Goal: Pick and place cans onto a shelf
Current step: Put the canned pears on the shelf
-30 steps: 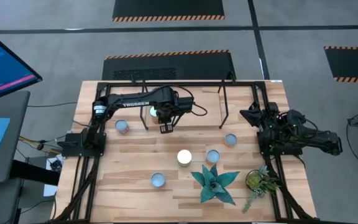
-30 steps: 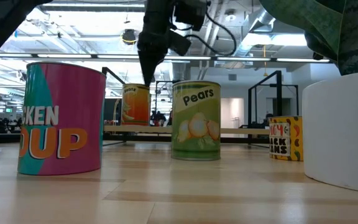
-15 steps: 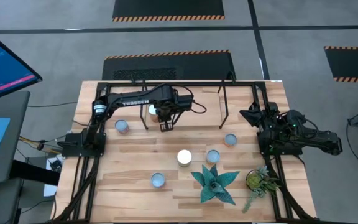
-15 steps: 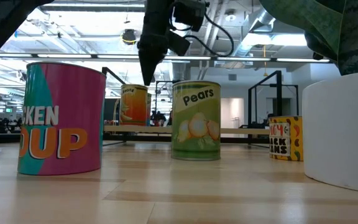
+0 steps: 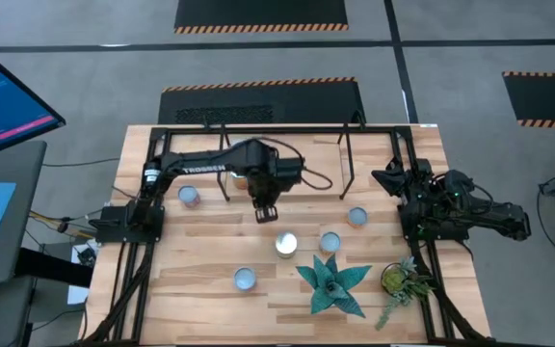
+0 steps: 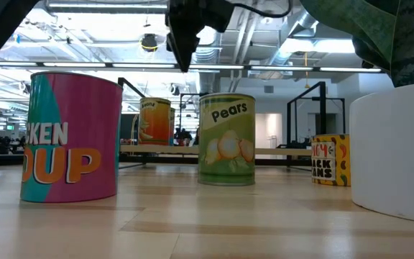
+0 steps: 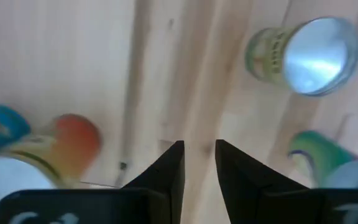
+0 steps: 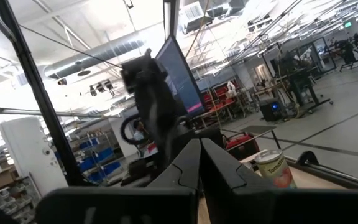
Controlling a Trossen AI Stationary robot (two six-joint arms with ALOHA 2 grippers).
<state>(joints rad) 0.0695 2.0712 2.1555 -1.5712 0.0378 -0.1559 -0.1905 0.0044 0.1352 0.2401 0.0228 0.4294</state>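
**Hidden or unclear.** In the high view five cans show their silver tops on the table: one beside the left arm's base, one toward the right arm, two close together in the middle, and one near the front edge. Two more are covered there by the left arm. The low view places one, an orange can, on the shelf. In that view the soup can has its lettering cut off, and the yellow can is half hidden behind the white pot. In the left wrist view the shapes beside the fingers are blurred but recognisable as cans.

**Containers.** The white pot holds a dark-leaved plant, seen only in part. The shelf carries the orange can and one other can.

**Grippers.** The left gripper hangs over bare wood in front of the shelf. Its fingers stand a narrow gap apart with nothing between them. The right gripper waits folded at the right edge, its fingers pressed together and empty.
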